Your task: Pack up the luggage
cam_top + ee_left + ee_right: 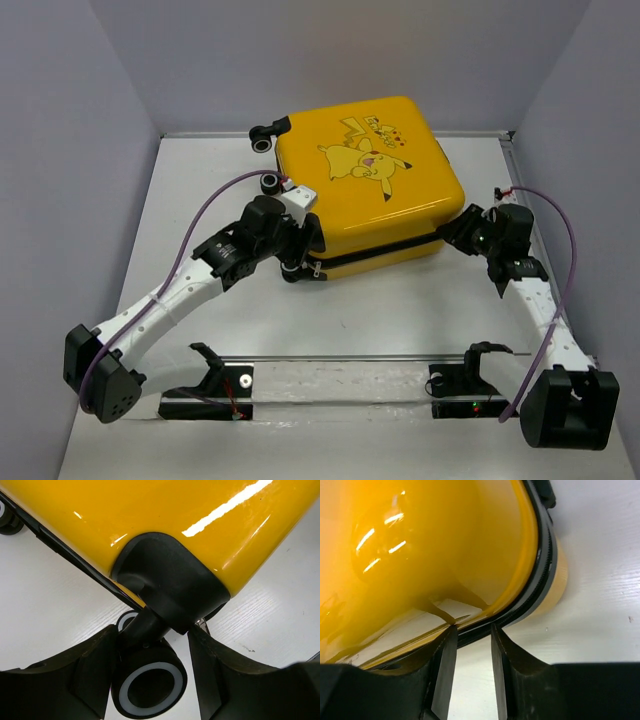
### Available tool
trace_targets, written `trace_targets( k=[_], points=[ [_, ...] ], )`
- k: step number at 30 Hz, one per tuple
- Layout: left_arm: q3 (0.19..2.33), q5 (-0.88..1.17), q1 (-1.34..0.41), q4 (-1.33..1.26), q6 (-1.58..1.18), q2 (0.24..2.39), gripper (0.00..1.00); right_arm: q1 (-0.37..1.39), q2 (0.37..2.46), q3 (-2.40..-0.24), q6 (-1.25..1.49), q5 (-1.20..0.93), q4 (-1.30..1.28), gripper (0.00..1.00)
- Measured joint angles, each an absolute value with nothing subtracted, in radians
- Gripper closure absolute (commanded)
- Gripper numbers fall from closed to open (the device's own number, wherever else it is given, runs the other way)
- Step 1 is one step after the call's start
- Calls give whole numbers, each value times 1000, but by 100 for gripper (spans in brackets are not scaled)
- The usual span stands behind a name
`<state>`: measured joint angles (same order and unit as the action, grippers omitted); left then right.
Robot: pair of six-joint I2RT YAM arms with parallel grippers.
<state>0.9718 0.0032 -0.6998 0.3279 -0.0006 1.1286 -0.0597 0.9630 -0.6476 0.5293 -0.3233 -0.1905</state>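
The luggage (365, 170), a yellow hard-shell suitcase with a Pikachu print, lies flat and closed on the white table (400, 310). My left gripper (298, 255) is at its near-left corner. In the left wrist view the yellow shell (150, 510) and black corner guard (170, 580) fill the top, and a black wheel (149, 682) sits between the open fingers of the left gripper (152, 635), with a gap on the right side. My right gripper (455, 228) is at the near-right corner. Seen from the right wrist, the right gripper (473, 630) stands partly open, tips at the black zipper seam (540, 580), nothing between them.
Two more black wheels (265, 135) (272, 183) stick out on the suitcase's left side. Grey walls close in the table on the left, back and right. A metal rail (340, 357) runs across the near edge between the arm bases.
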Motion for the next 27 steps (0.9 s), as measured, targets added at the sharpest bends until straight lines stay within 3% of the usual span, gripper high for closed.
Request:
trace_targets(
  k=[2, 3, 10, 17, 23, 27],
  points=[
    [973, 18, -699, 323, 4, 1144, 93, -60, 985, -651, 532, -347, -171, 55],
    [975, 25, -699, 318, 7, 1150, 94, -60, 998, -651, 536, -356, -163, 53],
    [974, 89, -699, 272, 4, 1179, 94, -60, 1110, -684, 547, -445, -98, 48],
    [981, -47, -841, 186, -57, 1242, 94, -66, 1333, -812, 562, -605, -8, 48],
    [981, -21, -870, 114, -136, 1264, 94, -43, 1520, -1011, 552, -760, -15, 31],
    [981, 19, -870, 96, -202, 1269, 94, 30, 1469, -1059, 498, -749, -35, 33]
  ],
)
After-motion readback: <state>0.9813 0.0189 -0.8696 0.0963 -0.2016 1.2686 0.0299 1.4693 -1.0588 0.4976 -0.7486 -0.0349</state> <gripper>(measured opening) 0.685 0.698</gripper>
